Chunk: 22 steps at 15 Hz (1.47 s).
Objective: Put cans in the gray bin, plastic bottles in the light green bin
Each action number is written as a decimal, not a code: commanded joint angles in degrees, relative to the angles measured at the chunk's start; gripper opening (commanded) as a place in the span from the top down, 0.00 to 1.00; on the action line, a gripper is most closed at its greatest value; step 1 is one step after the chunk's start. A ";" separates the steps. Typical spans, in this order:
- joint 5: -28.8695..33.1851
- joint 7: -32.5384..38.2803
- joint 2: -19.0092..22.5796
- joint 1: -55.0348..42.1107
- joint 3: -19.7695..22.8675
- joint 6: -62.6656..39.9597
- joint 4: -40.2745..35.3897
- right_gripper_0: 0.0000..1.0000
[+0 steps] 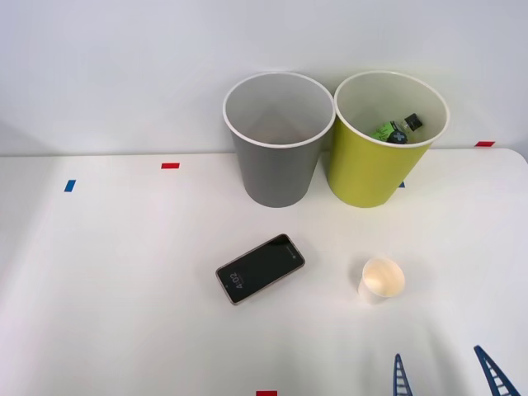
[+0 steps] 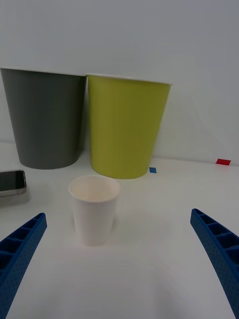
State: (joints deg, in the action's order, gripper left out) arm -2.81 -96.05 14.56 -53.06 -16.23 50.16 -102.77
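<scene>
Right gripper (image 1: 445,367) hangs low over the table (image 1: 124,272) with its two blue fingers (image 2: 20,249) spread wide and holding nothing, and it points straight at the white paper cup (image 2: 94,209). For me this is the main danger: the cup stands between the fingers' line and the bins, yet it is neither a can nor a bottle, so if I close now I pick up a wrong thing and it may end in a bin. It also looks light, so I judge that a small push from one finger would tip it or slide it. One plastic bottle (image 1: 398,129) already lies inside the light green bin (image 1: 371,177), with a green label and a black cap. The gray bin (image 1: 276,173) just beside it looks empty from above, and I see no can on the table. A phone (image 1: 260,268) lies near the cup, to its left, and a careless sweep of the arm could drag it.
</scene>
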 commanded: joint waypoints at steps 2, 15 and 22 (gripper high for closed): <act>-2.20 -5.29 3.63 -5.39 -5.65 1.34 0.29 0.00; -2.20 -5.73 2.22 -5.83 -6.44 3.37 5.04 0.00; -2.20 -5.73 2.22 -5.83 -6.44 3.37 5.04 0.00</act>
State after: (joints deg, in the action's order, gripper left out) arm -5.02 -101.77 16.79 -58.89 -22.68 53.54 -97.74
